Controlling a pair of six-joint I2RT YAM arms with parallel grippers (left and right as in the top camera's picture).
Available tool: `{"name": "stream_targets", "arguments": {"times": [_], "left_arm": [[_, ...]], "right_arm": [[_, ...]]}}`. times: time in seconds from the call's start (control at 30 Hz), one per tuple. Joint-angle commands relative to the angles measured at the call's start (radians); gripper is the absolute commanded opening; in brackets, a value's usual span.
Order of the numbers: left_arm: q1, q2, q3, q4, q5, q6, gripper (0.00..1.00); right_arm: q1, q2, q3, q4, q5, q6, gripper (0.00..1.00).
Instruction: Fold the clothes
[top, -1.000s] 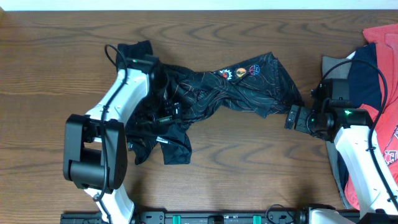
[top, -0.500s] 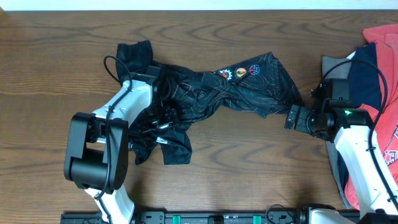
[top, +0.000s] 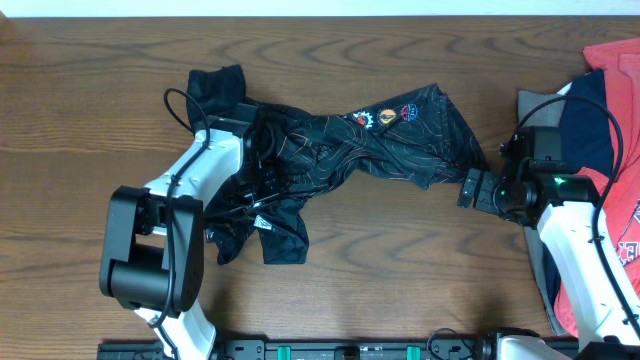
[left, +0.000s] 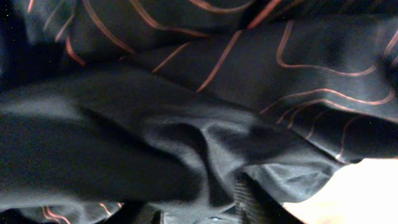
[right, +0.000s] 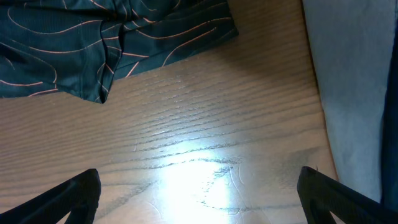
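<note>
Jersey (top: 380, 140), black with thin orange lines, crumpled on counter (top: 400, 280) from left of centre out toward right. Left fingers (left: 249, 198) buried in its left folds, cloth filling wrist view; partly closed; still closing or not, cannot tell. Right fingers (right: 68, 196) spread wide over bare wood just beside jersey's right hem, holding nothing. Red, navy and grey garments (top: 610, 60) piled at far right edge.

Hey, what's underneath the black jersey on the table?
The wood table shows all round the jersey, so the jersey lies on it. The left pincer is sunk in the jersey's crumpled left part, its tips partly covered by folds. Anything else beneath is covered.
</note>
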Motion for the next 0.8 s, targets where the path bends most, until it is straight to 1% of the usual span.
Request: {"name": "stream_targets", "arguments": {"times": [0.0, 0.07, 0.2, 0.23, 0.27, 0.3, 0.33, 0.5, 0.63, 0.67, 0.7, 0.77], "left_arm": [[-0.004, -0.017, -0.005, 0.001, -0.003, 0.002, 0.29], [-0.004, -0.017, -0.005, 0.0, -0.003, 0.003, 0.23], [-0.004, -0.017, -0.005, 0.0, -0.004, 0.003, 0.22], [-0.004, -0.017, -0.006, 0.0, -0.004, 0.002, 0.26], [-0.004, -0.017, -0.006, 0.0, -0.005, 0.003, 0.37], [-0.004, -0.017, -0.006, 0.0, -0.008, 0.002, 0.4], [-0.004, -0.016, -0.006, 0.0, -0.007, 0.002, 0.42], [-0.004, -0.014, -0.013, 0.017, -0.007, 0.002, 0.43], [-0.006, -0.014, -0.046, 0.069, -0.007, 0.001, 0.43], [-0.007, -0.014, -0.051, 0.076, -0.007, 0.001, 0.4], [-0.008, -0.014, -0.052, 0.077, -0.006, 0.002, 0.33], [-0.008, -0.019, -0.051, 0.077, -0.006, 0.003, 0.11]], "right_arm": [[-0.017, 0.004, 0.001, 0.0, -0.003, -0.002, 0.99], [-0.017, 0.004, 0.001, 0.0, -0.003, -0.002, 0.99], [-0.017, 0.004, 0.001, 0.0, -0.003, -0.002, 0.99], [-0.017, 0.004, 0.001, -0.001, -0.003, -0.002, 0.99], [-0.017, 0.004, 0.001, -0.001, -0.003, -0.002, 0.99], [-0.017, 0.004, 0.001, -0.001, -0.003, -0.002, 0.99], [-0.017, 0.004, 0.001, -0.001, -0.003, -0.002, 0.99], [-0.017, 0.004, 0.001, -0.001, -0.003, -0.002, 0.99], [-0.017, 0.004, 0.001, 0.0, -0.003, -0.002, 0.99], [-0.017, 0.004, 0.001, -0.001, -0.003, -0.002, 0.99], [-0.017, 0.004, 0.001, -0.001, -0.003, -0.002, 0.99], [-0.017, 0.004, 0.001, -0.001, -0.004, -0.002, 0.99]]}}
